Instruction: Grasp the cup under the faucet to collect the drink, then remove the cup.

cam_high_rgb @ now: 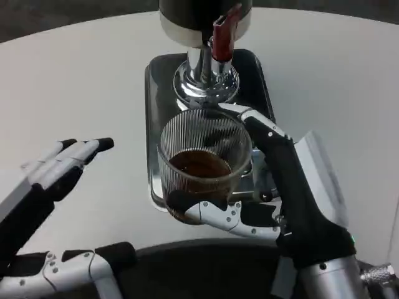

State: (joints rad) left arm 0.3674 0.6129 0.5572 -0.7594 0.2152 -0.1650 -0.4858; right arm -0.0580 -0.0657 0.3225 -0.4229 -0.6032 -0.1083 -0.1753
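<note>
A ribbed clear glass cup (204, 157) with dark brown drink in its bottom sits over the black drip tray (157, 81), just in front of the dispenser's chrome base (206, 81). The faucet with its red lever (222, 34) is above and behind the cup. My right hand (274, 187) grips the cup: one finger wraps behind its far right rim, another curls under its near side. My left hand (53, 171) hovers open to the left of the tray, fingers stretched toward the cup, touching nothing.
The dispenser's dark body (206, 12) stands at the top centre. White table (75, 81) spreads to the left and right of the tray. A dark curved table edge (206, 255) runs along the bottom near my forearms.
</note>
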